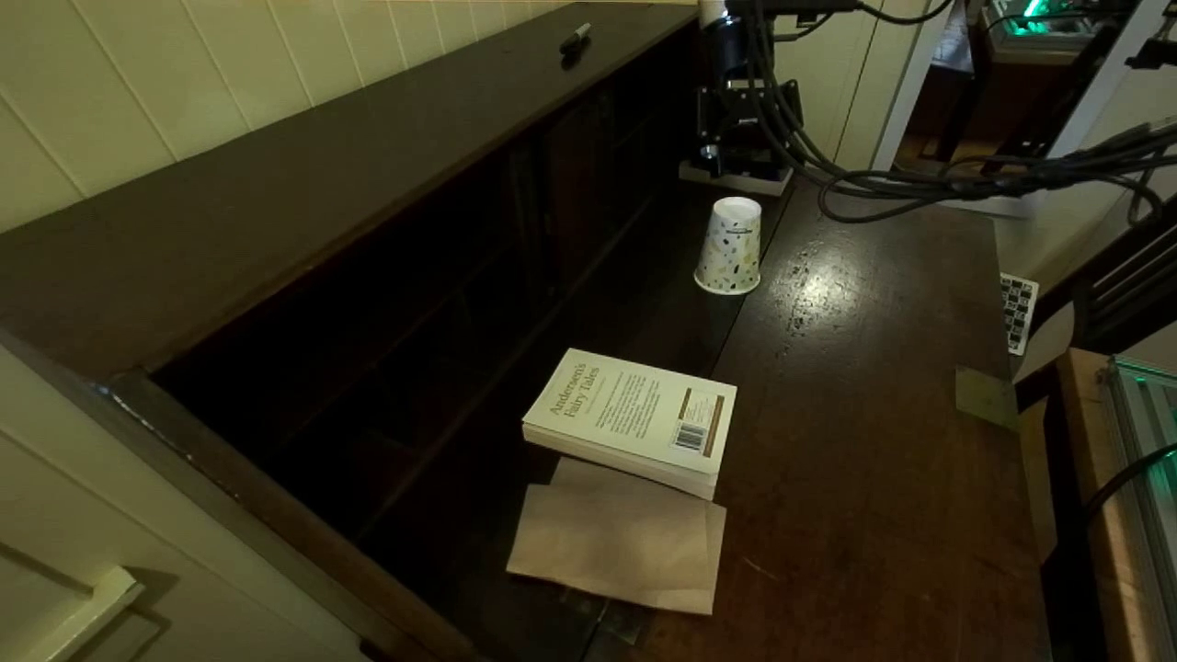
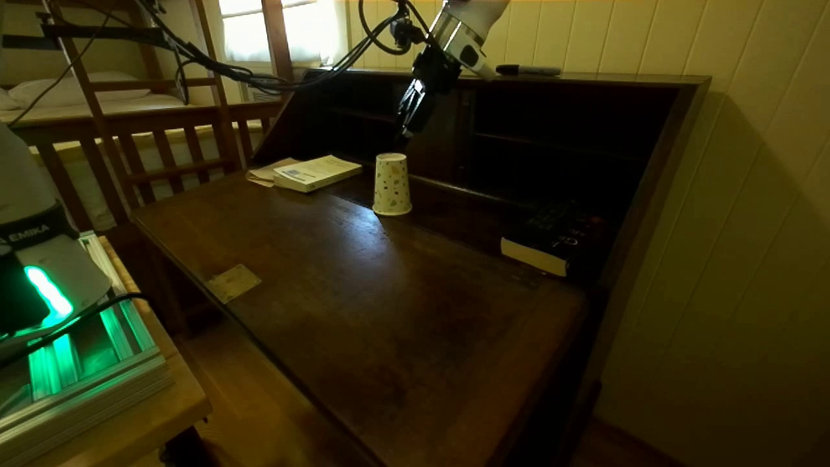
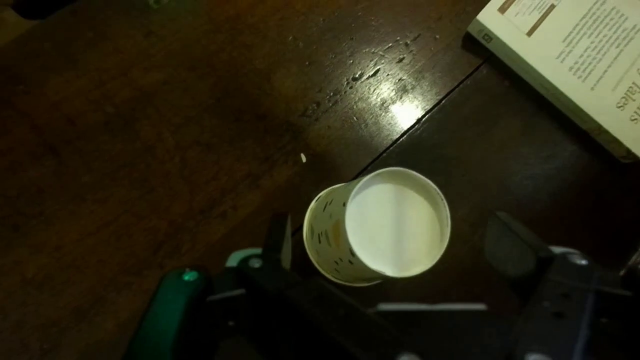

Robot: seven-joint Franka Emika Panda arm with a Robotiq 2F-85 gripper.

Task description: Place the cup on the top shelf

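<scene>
Your gripper (image 3: pixel 392 242) hangs with its fingers (image 3: pixel 505 247) spread wide (you see the gap plainly in the wrist view), and below it the cup (image 3: pixel 377 227) stands upside down on the desktop (image 3: pixel 175 125). Well apart from the cup lies the pale paperback book (image 3: pixel 570 65), and at the back, along the panelled wall (image 1: pixel 184 64), the top shelf (image 1: pixel 368 147) runs above the dark compartments (image 2: pixel 564 117), a marker (image 1: pixel 577 37) lying on it.

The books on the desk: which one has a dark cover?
The black book with white lettering, in an exterior view. The other, Andersen's Fairy Tales, has a pale cover; the cup stands between them.
</scene>
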